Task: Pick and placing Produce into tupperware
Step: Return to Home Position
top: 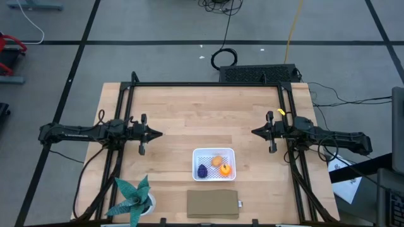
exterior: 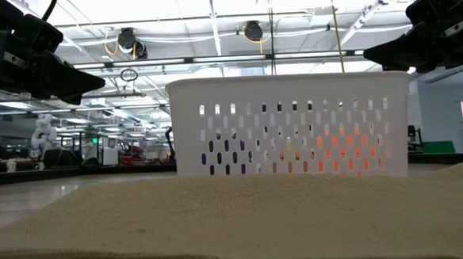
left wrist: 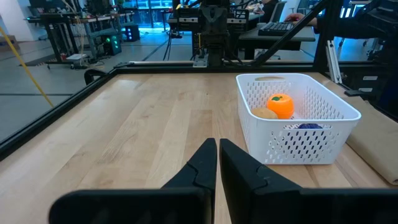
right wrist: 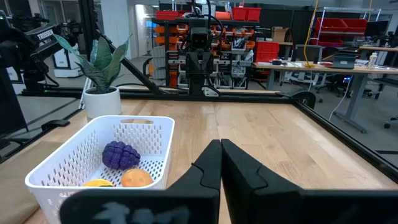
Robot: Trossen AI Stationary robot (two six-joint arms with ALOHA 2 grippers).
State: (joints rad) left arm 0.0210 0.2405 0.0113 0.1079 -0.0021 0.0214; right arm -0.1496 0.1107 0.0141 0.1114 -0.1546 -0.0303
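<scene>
My left gripper (top: 158,133) hangs over the left side of the pale wooden table (top: 189,107), its two dark fingers pressed together and holding nothing. My right gripper (top: 254,132) mirrors it on the right side, fingers likewise closed and holding nothing. The two tips point at each other across bare wood.

The white perforated plastic basket (top: 214,163), shallow with rounded corners, sits on the table between the two grippers but nearer the table's front edge than either, so it lies forward and inward from both. It is somewhat nearer my right gripper. It is almost square, slightly longer across the table. Inside lie all three pieces: a bright orange toy fruit (top: 226,169), a dark purple knobbly piece (top: 202,170) and a tan-yellow potato-like piece (top: 217,161), close together.

I judge the packing done, with my arms already drawn back and at rest.

Just in front of the basket lies a flat tan-brown rectangular slab (top: 213,203). A teal spiky plant in a white pot (top: 134,197) stands at the front left. Black frame rails (top: 208,84) run along the far edge and both sides.
</scene>
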